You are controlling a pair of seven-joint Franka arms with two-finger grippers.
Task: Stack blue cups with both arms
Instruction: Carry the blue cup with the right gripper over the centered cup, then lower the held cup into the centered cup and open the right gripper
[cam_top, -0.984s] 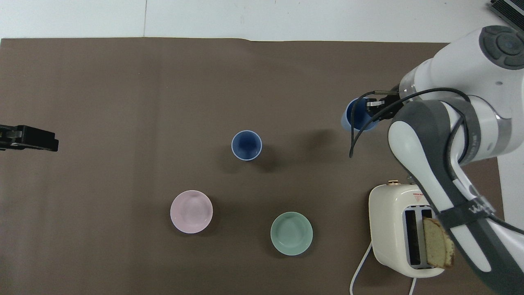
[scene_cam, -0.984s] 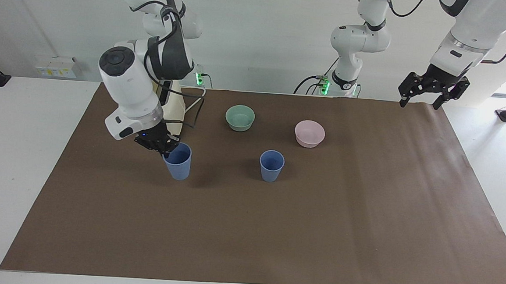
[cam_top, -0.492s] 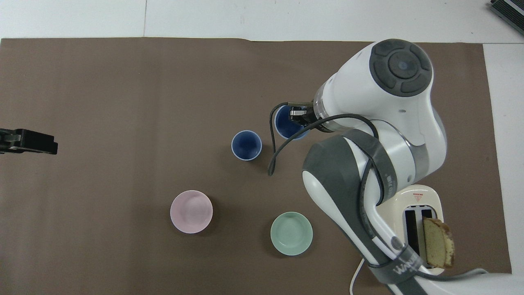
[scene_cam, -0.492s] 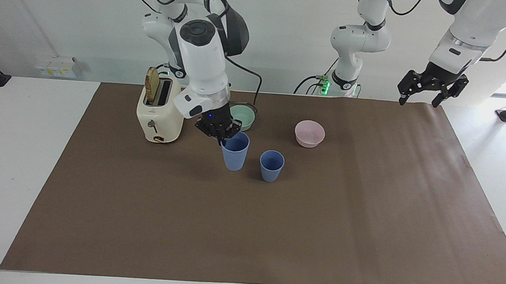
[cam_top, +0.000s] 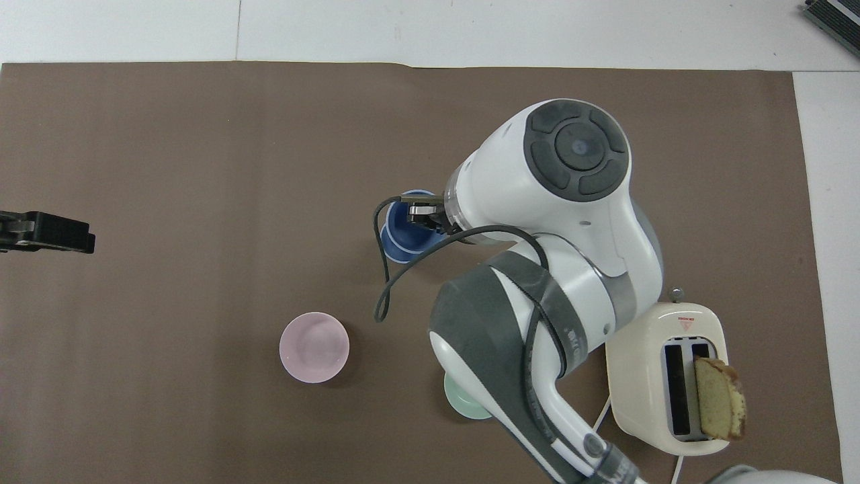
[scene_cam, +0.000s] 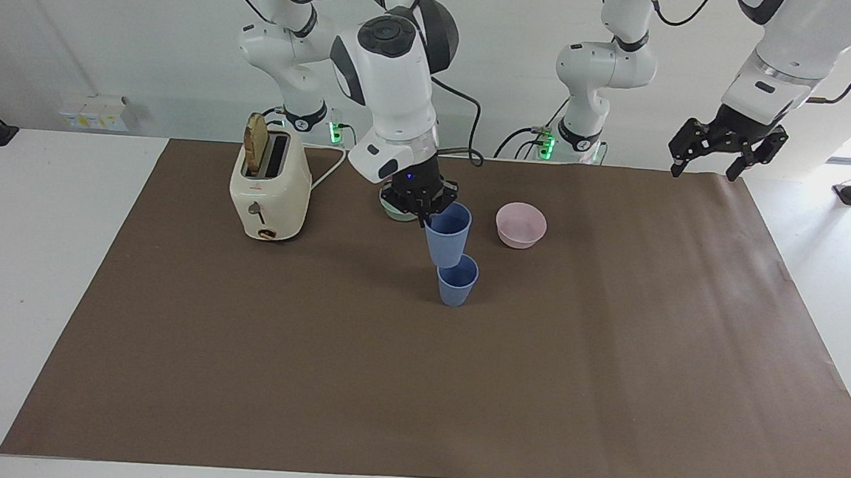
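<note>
One blue cup (scene_cam: 457, 282) stands upright mid-mat; only part of its rim (cam_top: 395, 253) shows from overhead. My right gripper (scene_cam: 425, 212) (cam_top: 422, 214) is shut on the rim of the other blue cup (scene_cam: 447, 234) (cam_top: 405, 227) and holds it slightly tilted in the air. That cup's base is right at the standing cup's mouth. Whether the two touch cannot be told. My left gripper (scene_cam: 703, 173) (cam_top: 82, 235) waits open and empty, raised over the middle of the mat's side edge at the left arm's end.
A pink bowl (scene_cam: 520, 225) (cam_top: 314, 347) sits nearer the robots than the standing cup. A green bowl (scene_cam: 395, 211) (cam_top: 462, 405) is mostly hidden by the right arm. A cream toaster (scene_cam: 269, 189) (cam_top: 662, 376) with a bread slice stands toward the right arm's end.
The right arm has carried its blue cup sideways from the right arm's end of the mat and lifted it over the standing cup. The left gripper stayed put.
</note>
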